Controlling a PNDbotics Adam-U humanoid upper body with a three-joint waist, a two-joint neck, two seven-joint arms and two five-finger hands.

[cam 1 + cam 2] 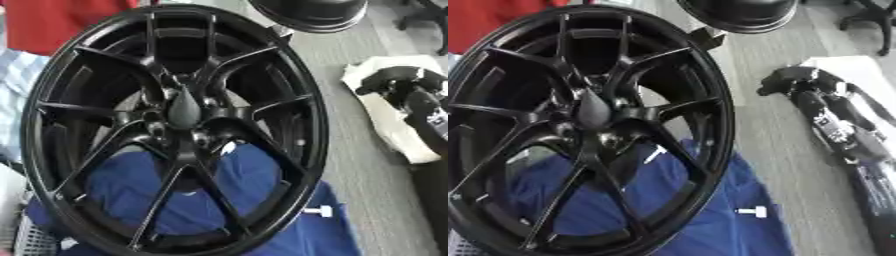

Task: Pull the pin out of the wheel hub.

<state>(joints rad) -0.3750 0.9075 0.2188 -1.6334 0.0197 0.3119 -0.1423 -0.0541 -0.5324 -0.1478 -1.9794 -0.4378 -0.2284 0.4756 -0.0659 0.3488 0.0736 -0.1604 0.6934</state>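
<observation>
A large black spoked wheel (175, 130) stands tilted on a blue cloth (254, 220) and fills the left of both views. At its hub sits a dark teardrop-shaped piece (184, 111) pointing toward me. A small white pin-like part (752, 211) lies on the cloth to the right of the rim. Another white sliver (655, 154) shows through the spokes. My right hand (787, 80) lies far to the right over a white sheet (385, 130), well apart from the wheel, with its black arm (842, 130) running to the lower right. My left hand does not show.
A second black round rim (306, 12) stands at the top behind the wheel. Red cloth (52, 22) shows at the top left, a white mesh basket (31, 240) at the bottom left, and a chair base (868, 20) at the top right. Grey floor (359, 175) lies between wheel and arm.
</observation>
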